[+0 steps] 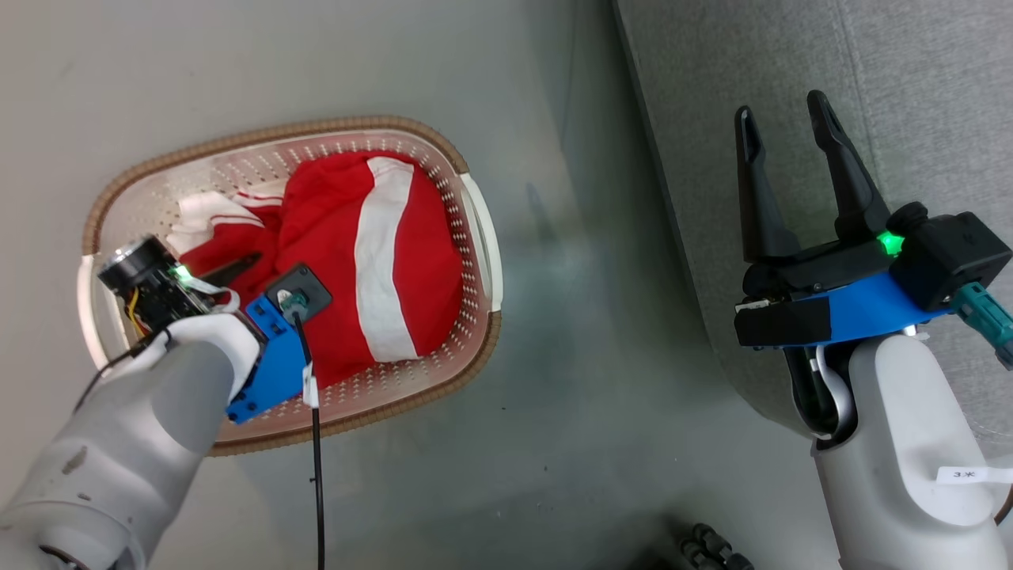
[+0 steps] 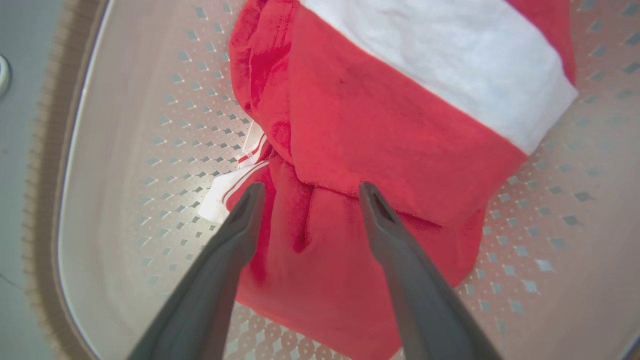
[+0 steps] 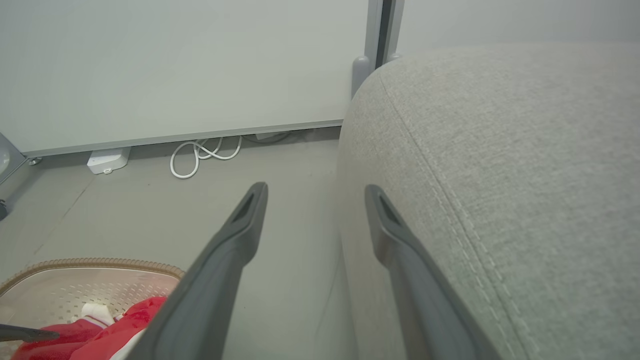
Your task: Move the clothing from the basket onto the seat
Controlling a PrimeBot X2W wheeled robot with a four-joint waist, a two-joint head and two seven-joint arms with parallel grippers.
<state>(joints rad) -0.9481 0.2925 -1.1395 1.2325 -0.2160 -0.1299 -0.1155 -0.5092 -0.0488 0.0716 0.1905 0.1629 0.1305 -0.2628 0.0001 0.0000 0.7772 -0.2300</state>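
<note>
Clothing (image 2: 380, 135) just beyond parted left fingers (image 2: 220, 270)

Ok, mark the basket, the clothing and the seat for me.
basket (image 1: 356, 124): head view, on the brown woven rim at its far side.
clothing (image 1: 431, 269): head view, on the red fabric beside the broad white stripe.
seat (image 1: 918, 71): head view, on bare grey upholstery right of the stitched seam.

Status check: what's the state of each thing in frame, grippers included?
clothing: bunched up inside the basket, not gripped.
basket: upright on the floor beside the seat, loaded.
seat: no clothing on the part in view.
left gripper: open, fingers down in the basket at the red fabric; contact unclear.
right gripper: open, empty, above the seat's edge.
</note>
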